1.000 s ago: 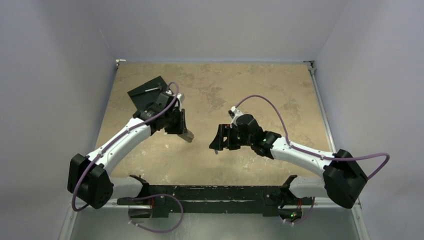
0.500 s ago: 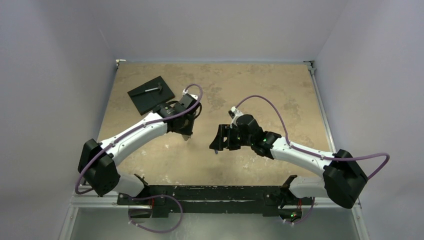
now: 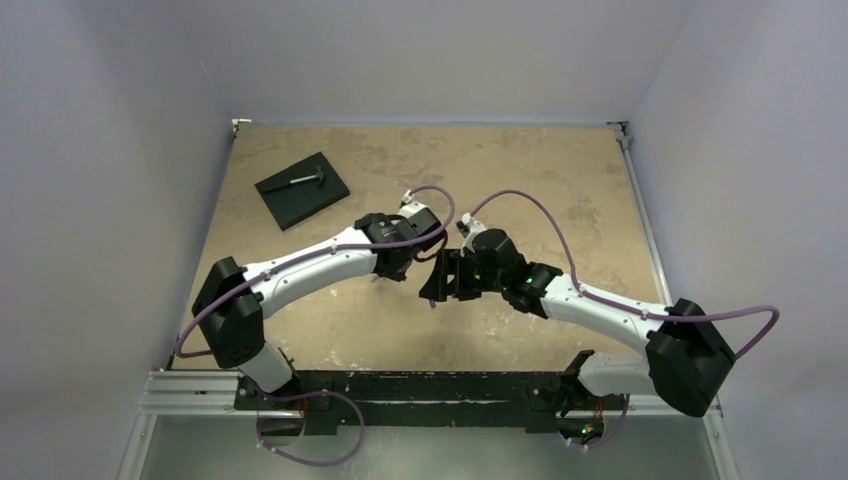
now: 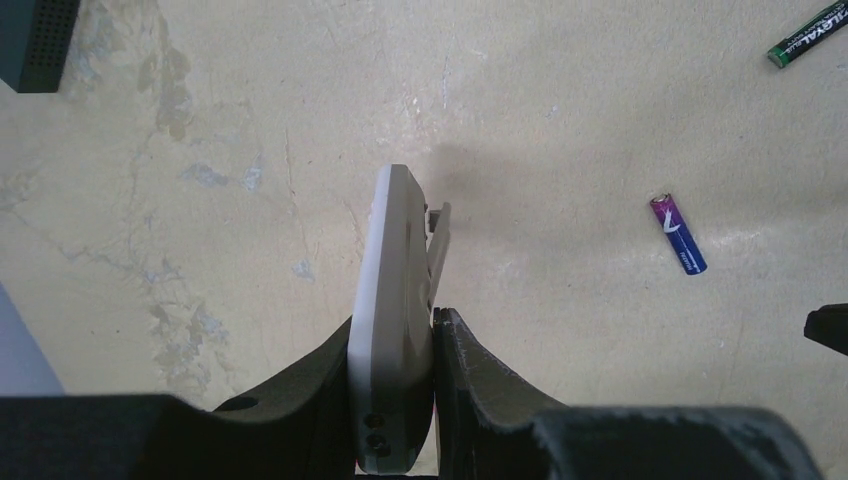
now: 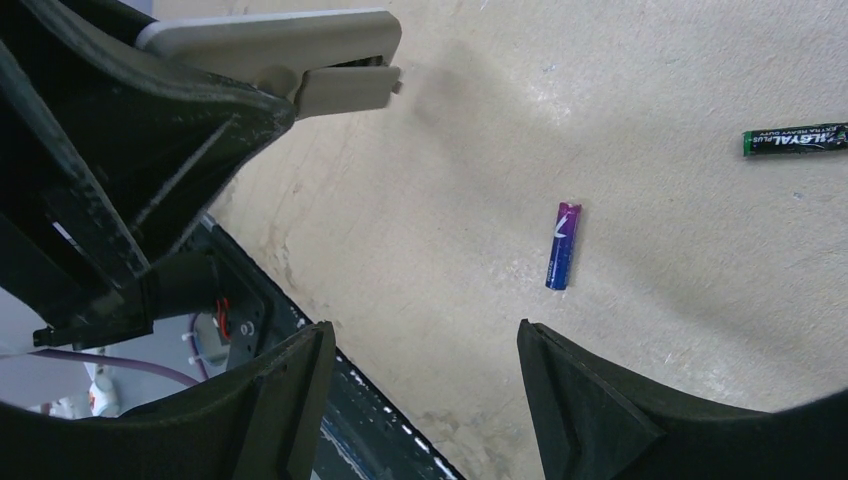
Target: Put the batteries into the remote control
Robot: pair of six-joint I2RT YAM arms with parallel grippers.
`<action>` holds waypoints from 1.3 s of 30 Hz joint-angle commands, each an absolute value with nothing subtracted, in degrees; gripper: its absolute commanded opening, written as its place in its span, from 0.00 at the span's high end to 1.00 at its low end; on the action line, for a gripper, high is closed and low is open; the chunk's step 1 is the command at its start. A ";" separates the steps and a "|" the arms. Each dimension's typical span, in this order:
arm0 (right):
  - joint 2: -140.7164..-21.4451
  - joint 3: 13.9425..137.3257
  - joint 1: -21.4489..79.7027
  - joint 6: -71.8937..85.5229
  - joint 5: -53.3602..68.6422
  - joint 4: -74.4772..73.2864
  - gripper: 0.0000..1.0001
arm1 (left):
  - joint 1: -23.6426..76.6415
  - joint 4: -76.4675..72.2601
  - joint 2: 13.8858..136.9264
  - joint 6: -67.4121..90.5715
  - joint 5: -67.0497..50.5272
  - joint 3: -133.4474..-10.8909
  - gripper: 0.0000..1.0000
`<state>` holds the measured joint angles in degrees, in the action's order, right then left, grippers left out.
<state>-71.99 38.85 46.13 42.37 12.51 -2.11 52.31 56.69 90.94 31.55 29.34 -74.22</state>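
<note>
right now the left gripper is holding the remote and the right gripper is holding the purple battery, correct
Not quite. The right gripper is open and holds nothing; the purple battery lies loose on the table, as the right wrist view shows. The left gripper does hold the remote.

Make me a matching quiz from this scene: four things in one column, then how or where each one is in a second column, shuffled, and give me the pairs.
Column one:
1. remote control
2. purple-blue battery
3. right gripper
4. grey tool

Column two:
A. lying on the black slab
B. open, holding nothing
C. clamped in the left gripper
D. lying loose on the table

Pairs: 1-C, 2-D, 3-B, 4-A
</note>
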 commanded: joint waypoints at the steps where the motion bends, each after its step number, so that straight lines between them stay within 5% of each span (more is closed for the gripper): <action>1: -72.24 38.69 46.41 41.14 11.34 -0.70 0.24 | 55.80 61.38 94.42 34.57 36.94 -78.14 1.00; 9: -71.95 37.75 46.41 41.04 11.16 -0.73 0.24 | 58.95 64.86 101.41 37.19 44.06 -78.85 1.00; 24: -71.04 37.58 46.42 40.20 9.91 -2.16 0.24 | 59.15 64.41 96.50 37.13 45.18 -78.80 1.00; 39: -69.17 43.57 46.41 32.21 1.63 -13.99 0.24 | 53.90 55.84 86.27 31.81 32.63 -76.02 1.00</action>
